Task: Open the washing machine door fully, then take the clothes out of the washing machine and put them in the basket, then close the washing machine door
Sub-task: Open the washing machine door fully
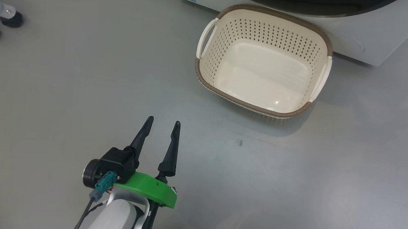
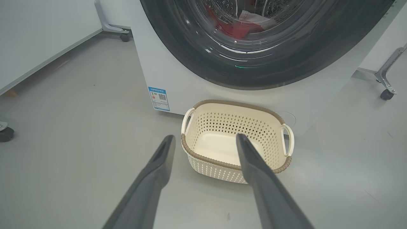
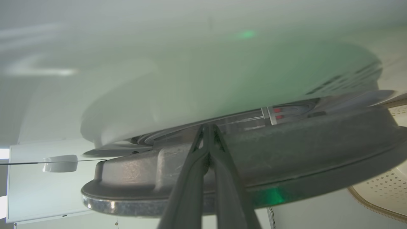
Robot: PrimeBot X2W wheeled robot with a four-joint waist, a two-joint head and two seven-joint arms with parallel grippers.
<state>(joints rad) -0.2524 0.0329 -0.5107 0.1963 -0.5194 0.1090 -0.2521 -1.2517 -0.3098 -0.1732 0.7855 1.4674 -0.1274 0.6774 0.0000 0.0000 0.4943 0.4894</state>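
Note:
The basket stands empty on the grey floor against the washing machine. My left gripper hovers open over the floor, short of the basket and to its left, with nothing between its fingers. In the left wrist view the left gripper points at the basket and the washing machine door. Red clothes and a white cloth piece show through its glass. My right gripper is shut, its tips in the narrow gap between the washing machine door's grey edge and the machine's white front.
Castor feet of metal frames stand on the floor at the far left and beside the machine. A blue label sticker marks the machine's lower left corner. A white wall panel runs along the left. Open floor lies around my left arm.

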